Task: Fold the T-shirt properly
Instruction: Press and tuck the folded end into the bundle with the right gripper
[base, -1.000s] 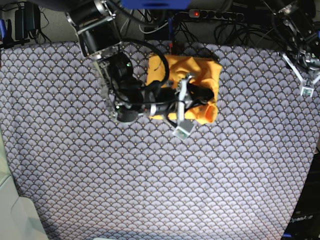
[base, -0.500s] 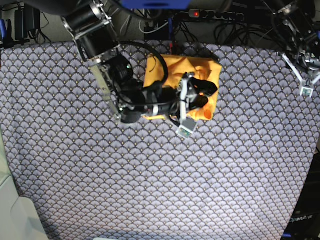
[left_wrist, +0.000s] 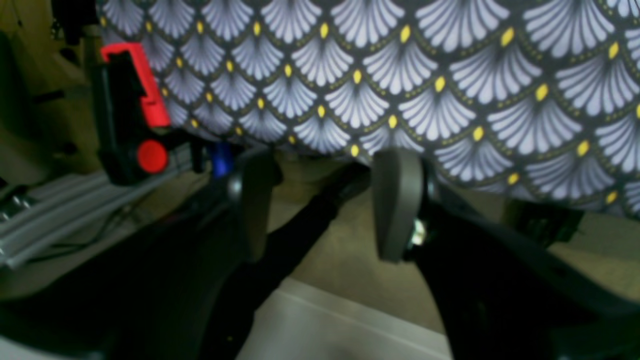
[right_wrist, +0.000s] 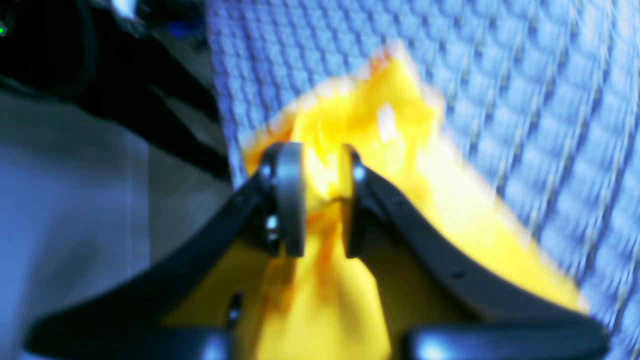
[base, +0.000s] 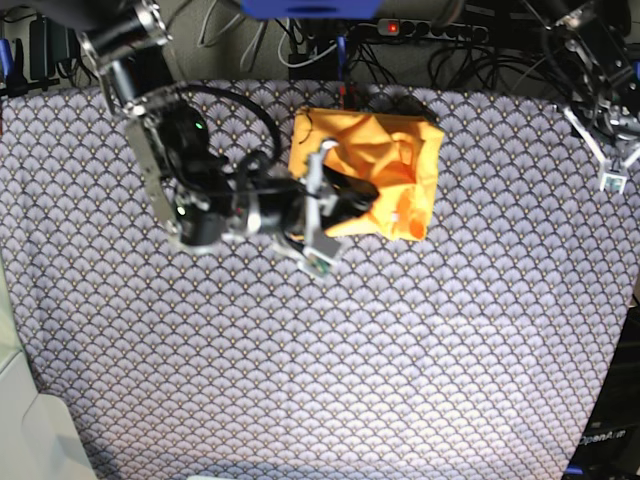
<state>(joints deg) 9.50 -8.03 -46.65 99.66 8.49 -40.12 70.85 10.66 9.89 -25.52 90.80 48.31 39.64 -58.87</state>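
The yellow-orange T-shirt (base: 385, 160) lies folded into a small bundle at the back middle of the table. My right gripper (base: 350, 190) sits at the bundle's front left part. The right wrist view is blurred but shows the fingers (right_wrist: 290, 200) of that gripper (right_wrist: 320, 170) nearly closed, with nothing held between them. My left gripper (base: 612, 160) hangs at the table's far right edge, away from the shirt. In its wrist view the left gripper (left_wrist: 325, 170) is open, with nothing between the fingers (left_wrist: 395, 200).
A scallop-patterned cloth (base: 330, 350) covers the table. Cables and a power strip (base: 420, 30) run along the back edge. A white object (base: 25, 420) stands past the front left corner. A red and black clamp (left_wrist: 135, 110) sits beside the table edge near the left gripper.
My right arm has swung left and its gripper has drawn back from the bundle's middle to its front left part. The shirt's front edge has shifted slightly. The left arm has stayed still.
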